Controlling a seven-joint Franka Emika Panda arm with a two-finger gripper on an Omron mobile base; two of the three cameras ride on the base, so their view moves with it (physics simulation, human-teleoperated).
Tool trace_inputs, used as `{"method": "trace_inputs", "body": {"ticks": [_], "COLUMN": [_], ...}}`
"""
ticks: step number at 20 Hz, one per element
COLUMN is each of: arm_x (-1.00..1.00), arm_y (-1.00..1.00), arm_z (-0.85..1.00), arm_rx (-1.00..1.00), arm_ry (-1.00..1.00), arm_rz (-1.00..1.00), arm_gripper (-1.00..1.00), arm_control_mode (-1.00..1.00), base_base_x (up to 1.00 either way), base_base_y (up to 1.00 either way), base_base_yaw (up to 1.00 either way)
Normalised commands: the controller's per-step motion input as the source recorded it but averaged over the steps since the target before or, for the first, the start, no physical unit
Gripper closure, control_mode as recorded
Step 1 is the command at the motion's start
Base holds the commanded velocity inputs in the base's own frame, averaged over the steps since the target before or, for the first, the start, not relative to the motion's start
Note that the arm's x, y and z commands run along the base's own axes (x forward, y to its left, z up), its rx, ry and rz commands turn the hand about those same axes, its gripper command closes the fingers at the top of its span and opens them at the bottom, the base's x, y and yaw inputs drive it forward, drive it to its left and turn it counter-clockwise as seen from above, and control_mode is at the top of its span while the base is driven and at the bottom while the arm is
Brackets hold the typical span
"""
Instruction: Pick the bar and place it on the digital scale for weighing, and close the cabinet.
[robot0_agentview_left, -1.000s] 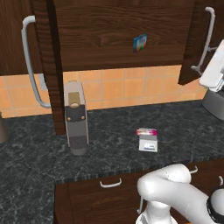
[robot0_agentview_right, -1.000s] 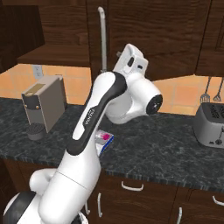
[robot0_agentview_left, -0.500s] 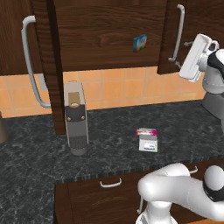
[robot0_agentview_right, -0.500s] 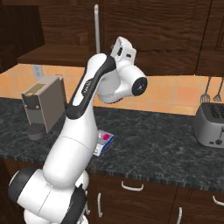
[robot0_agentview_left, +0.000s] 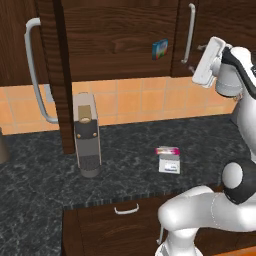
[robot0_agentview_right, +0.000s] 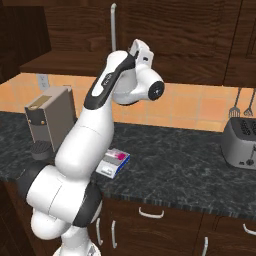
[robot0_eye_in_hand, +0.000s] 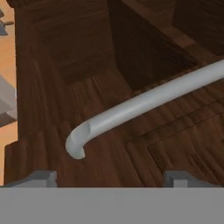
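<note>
The bar (robot0_agentview_left: 167, 150), pink and white, lies flat on top of the digital scale (robot0_agentview_left: 169, 164), which sits on the dark stone counter (robot0_agentview_left: 130, 165) to the right of the grey-and-tan coffee machine (robot0_agentview_left: 87, 135); from the right side the same pair shows near the counter's front edge, bar (robot0_agentview_right: 119, 155) on scale (robot0_agentview_right: 112, 164), so the weighing half of the job looks done. Above, the cabinet (robot0_agentview_left: 120, 35) has one door (robot0_agentview_left: 202, 35) on the right that half a second ago stood swung out toward the room and now sits nearly flush with the cabinet front, its pale handle (robot0_agentview_left: 189, 33) just to the left of the hand. A second door (robot0_agentview_left: 52, 75) on the left hangs open, edge-on to the room, with its long curved handle (robot0_agentview_left: 35, 70) well clear of the front. A small blue-green box (robot0_agentview_left: 160, 49) shows at the lower shelf edge. The gripper (robot0_eye_in_hand: 109, 177) has been following the right door in and is pressed up close to its wood, the handle's (robot0_eye_in_hand: 140, 105) bent end just ahead of the tips; the fingertips (robot0_eye_in_hand: 39, 178) stand wide apart with nothing between them, so the claw is open and pushing rather than holding. I judge the right door is all but shut, and the left door would be what remains
</note>
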Motion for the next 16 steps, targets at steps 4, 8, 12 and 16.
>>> {"method": "trace_inputs", "body": {"ticks": [4,8,12,16], "arm_x": [0.48,0.73,-0.68,-1.00], "arm_y": [0.04,0.07,0.00,0.23], "arm_z": [-0.21,-0.26,0.00,0.00], "arm_rx": [0.00,0.00,0.00,0.01], "arm_ry": [-0.09,-0.05,-0.18,-0.27], "arm_rz": [0.00,0.00,0.01,0.00], "arm_gripper": [-1.00,-1.00,-1.00,-1.00], "arm_control_mode": [-1.00,-1.00,-1.00,-1.00], "base_base_x": [0.00,0.00,0.00,0.00], "base_base_y": [0.00,0.00,0.00,0.00], "base_base_yaw": [0.00,0.00,0.00,0.00]}}
